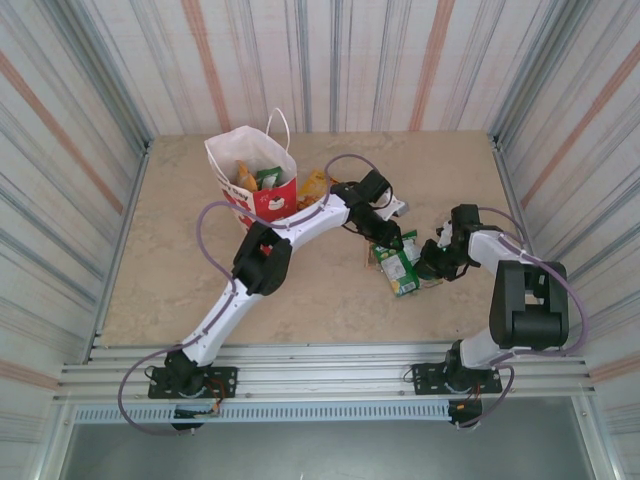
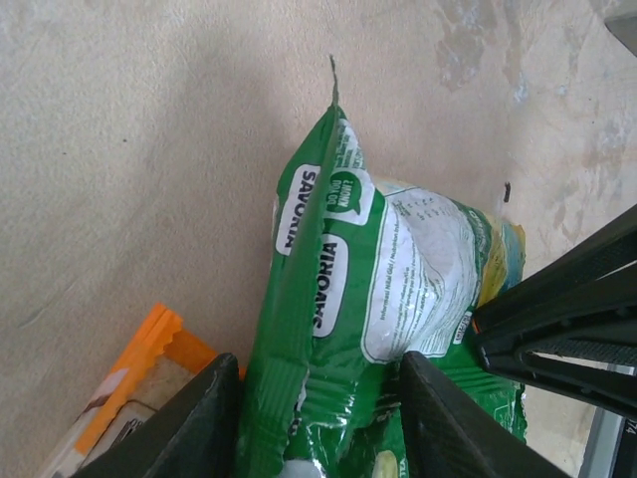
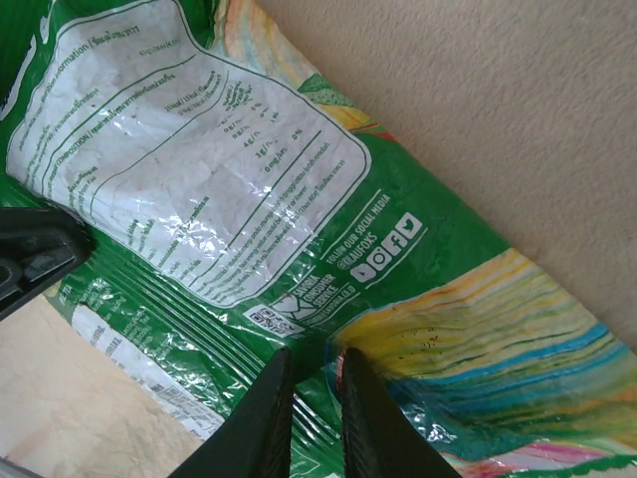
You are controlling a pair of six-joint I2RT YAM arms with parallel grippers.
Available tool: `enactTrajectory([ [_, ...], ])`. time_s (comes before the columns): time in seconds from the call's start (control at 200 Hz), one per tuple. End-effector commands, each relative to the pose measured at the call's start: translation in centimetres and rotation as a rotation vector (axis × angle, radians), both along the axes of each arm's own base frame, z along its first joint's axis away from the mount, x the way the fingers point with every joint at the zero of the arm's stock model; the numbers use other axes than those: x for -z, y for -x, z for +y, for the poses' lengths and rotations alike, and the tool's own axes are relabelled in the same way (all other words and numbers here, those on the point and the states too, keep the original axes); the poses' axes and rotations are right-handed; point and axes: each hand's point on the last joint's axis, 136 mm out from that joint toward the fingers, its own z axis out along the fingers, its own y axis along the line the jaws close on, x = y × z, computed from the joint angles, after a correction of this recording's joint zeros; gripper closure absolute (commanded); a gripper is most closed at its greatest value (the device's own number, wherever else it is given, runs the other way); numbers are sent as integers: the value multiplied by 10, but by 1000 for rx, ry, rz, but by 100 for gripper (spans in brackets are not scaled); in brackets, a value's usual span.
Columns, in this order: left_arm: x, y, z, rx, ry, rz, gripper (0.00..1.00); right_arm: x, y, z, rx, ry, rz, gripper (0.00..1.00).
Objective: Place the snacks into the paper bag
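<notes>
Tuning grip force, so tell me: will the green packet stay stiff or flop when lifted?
The green packet probably flops: it buckles into a ridge inside the left gripper. Its glossy film may slip. Thin pouch, likely light.

A beige marbled table carries the upright paper bag, a yellow-orange packet beside it, and green packets.
</notes>
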Motion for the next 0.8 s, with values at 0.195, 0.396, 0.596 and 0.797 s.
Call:
enactTrajectory([
  [0.195,-15,6,-12,66,72,0,80,6,-1,3,18,0,-14,82],
  [0.396,-48,0,-8,64,83,-89,88,-29,-9,3,7,9,-145,64],
  [0.596,-102,0,4,76,93,-214,92,-86,-16,-4,0,52,-368,54],
  [0.797,-156,11,30,95,82,-342,94,-140,-11,-4,-48,78,-569,50],
])
